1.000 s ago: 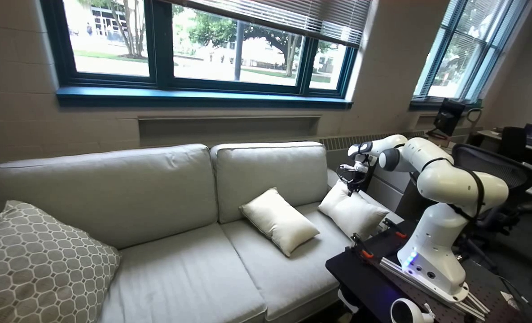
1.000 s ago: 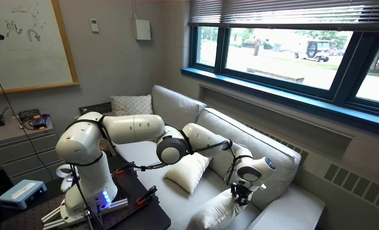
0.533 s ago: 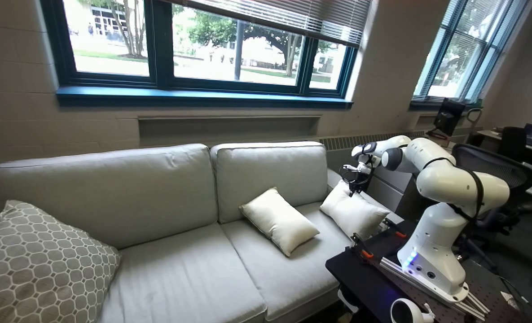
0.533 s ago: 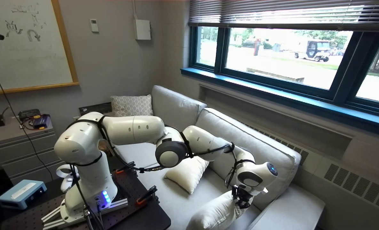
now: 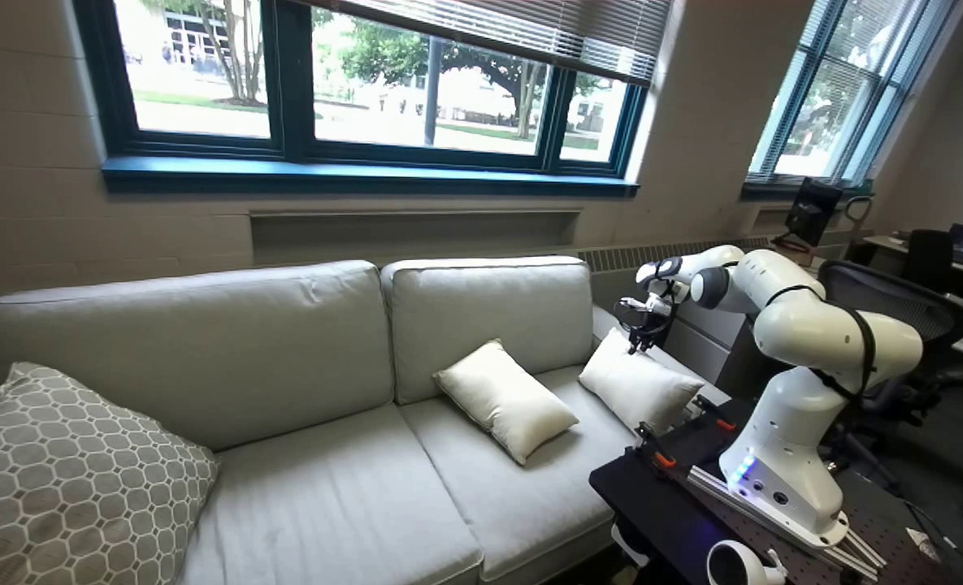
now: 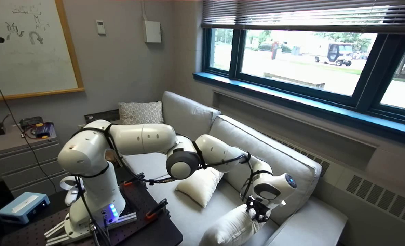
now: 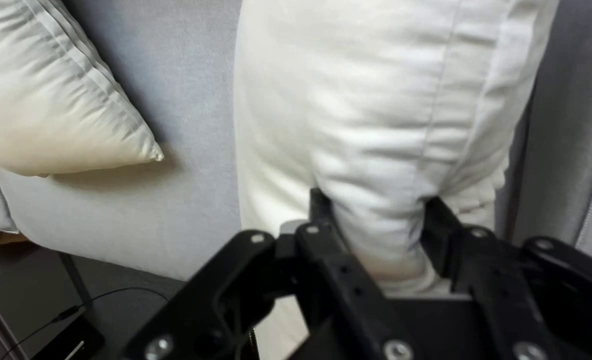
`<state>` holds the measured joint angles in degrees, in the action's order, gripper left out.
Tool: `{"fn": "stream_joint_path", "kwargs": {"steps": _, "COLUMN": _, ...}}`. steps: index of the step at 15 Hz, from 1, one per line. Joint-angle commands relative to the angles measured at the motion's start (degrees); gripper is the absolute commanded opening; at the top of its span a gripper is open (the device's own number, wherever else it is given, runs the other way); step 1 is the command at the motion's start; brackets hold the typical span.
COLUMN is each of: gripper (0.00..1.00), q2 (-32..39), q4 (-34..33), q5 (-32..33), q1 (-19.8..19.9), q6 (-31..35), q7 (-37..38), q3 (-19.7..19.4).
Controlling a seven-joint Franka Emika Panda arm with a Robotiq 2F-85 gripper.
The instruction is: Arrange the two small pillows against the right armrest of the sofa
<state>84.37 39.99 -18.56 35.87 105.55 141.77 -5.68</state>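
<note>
Two small white pillows lie on the seat of the grey sofa [image 5: 318, 496]. The right pillow [image 5: 645, 388] leans tilted by the right armrest [image 6: 313, 222]; it fills the middle of the wrist view [image 7: 375, 75]. My gripper [image 7: 375, 199] has its black fingers on both sides of this pillow's edge, with creased fabric filling the gap and touching both. In an exterior view the gripper [image 6: 255, 212] points down at the pillow's top edge. The left pillow [image 5: 507, 400] lies apart, flat and askew before the back cushion; its corner shows in the wrist view [image 7: 51, 105].
A large grey patterned pillow [image 5: 83, 479] stands at the sofa's far left end. Back cushions [image 5: 489, 317] rise behind the seat. The black table [image 5: 652, 504] with the robot base and orange-marked clamps [image 6: 156, 209] stands at the sofa's front.
My gripper and the right pillow shifted slightly towards the armrest early on. Since half a second ago the arm is nearly still, and the fingers look a little wider apart.
</note>
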Motion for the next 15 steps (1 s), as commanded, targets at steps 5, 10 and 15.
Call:
{"fn": "stream_joint_path", "kwargs": {"steps": 5, "gripper": 1.00, "q2": -0.03, "q4": -1.54, "q5": 0.55, "q1": 2.60, "q6": 0.29, "q7": -1.13, "q3": 0.21}}
{"fn": "stream_joint_path", "kwargs": {"steps": 10, "gripper": 1.00, "q2": -0.22, "q4": -3.27, "q5": 0.98, "q1": 3.88, "q6": 2.48, "q7": -1.62, "q3": 0.03}}
{"fn": "stream_joint_path", "kwargs": {"steps": 15, "gripper": 1.00, "q2": -3.08, "q4": -0.79, "q5": 0.11, "q1": 3.86, "q6": 9.00, "q7": -6.70, "q3": 0.38}}
